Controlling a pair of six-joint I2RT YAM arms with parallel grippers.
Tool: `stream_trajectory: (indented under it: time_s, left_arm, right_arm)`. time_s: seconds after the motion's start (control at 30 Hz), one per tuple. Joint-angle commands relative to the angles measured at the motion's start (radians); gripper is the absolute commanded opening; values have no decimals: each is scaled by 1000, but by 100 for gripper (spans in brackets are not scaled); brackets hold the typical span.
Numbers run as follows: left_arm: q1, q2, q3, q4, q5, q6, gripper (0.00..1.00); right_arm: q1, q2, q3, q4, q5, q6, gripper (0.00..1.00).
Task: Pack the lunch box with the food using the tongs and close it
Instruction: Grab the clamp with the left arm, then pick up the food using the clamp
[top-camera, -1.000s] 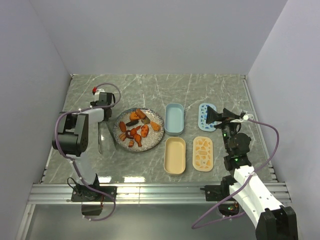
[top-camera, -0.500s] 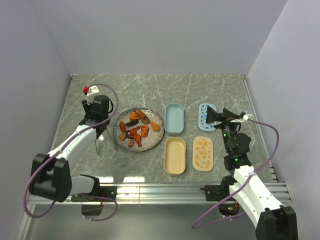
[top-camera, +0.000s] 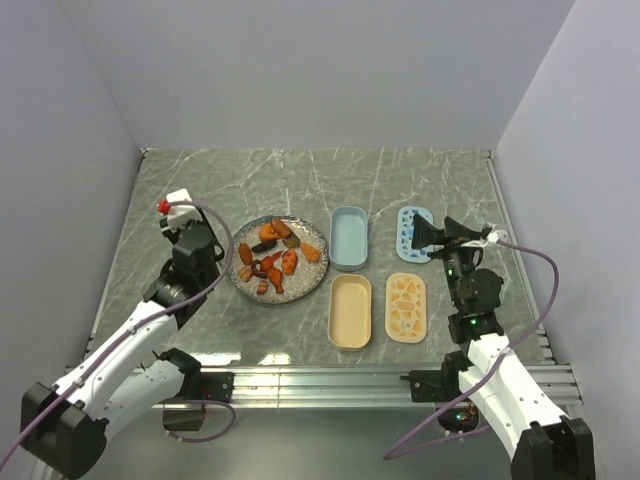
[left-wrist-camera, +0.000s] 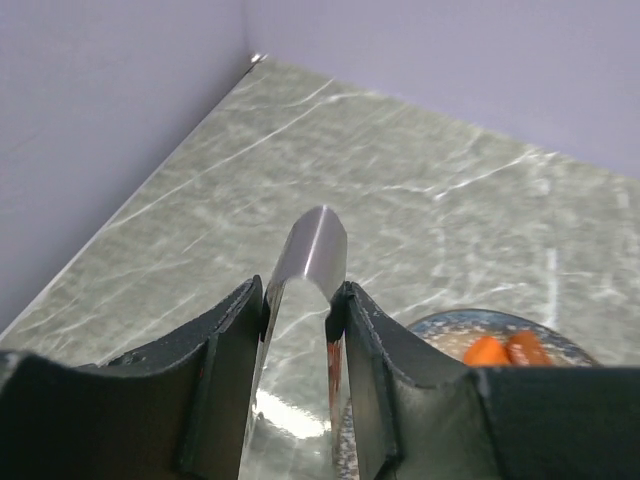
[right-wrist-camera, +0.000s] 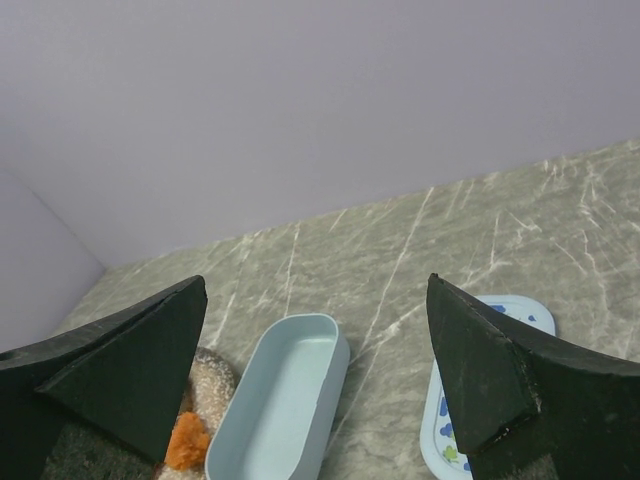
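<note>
Pinching smooth, mirror-bright steel tongs (left-wrist-camera: 315, 250) with the left tool (left-wrist-camera: 297, 310), low centre of wrist view. Holding the right tool (right-wrist-camera: 315, 290) spread wide. Lumpy orange and brown food (top-camera: 272, 258) left of centre, on round speckled plate (top-camera: 310, 280) beside glossy oval tubs (top-camera: 348, 237).

— What else is on the desk (top-camera: 300, 180)?
— A round, silvery speckled plate (top-camera: 308, 280), lying flat, left of centre on the grey-green marbled top.
— And around it?
— Plain pale lilac walls (top-camera: 320, 70) on three sides. A ribbed metal rail (top-camera: 320, 378) runs along the near edge.
</note>
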Motion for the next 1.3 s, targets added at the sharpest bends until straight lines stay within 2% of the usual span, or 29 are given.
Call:
stream_trajectory:
  time_s: [0.0,0.17,0.37,0.5,0.73,0.93,1.07,1.27]
  left_arm:
    - [-71,-50,-33,131,-45,67,43]
    - [-206,-47,-61,288,-105,179,42]
    - [-313,-32,-33,365,-197,296,42]
    - [-358,-29,-18,437,-228,391,42]
    - [-384,13,-14,544,-178,451,41]
    - [-393,34,-70,740,29,534,41]
    - [-395,19,-79,748,261,552,44]
    - [-390,-10,-90,704,450,548,47]
  right_arm:
    - [8,-48,-17,21,-21,11,97]
    - [10,-103,-45,8,-28,16,97]
    - [13,-111,-49,13,-28,15,97]
    - [11,-80,-42,24,-29,11,96]
    - [15,-66,-43,39,-28,11,96]
    - [16,-69,-52,53,-29,13,96]
    - [21,-59,-48,54,-29,11,96]
    - [21,-39,-43,60,-29,7,96]
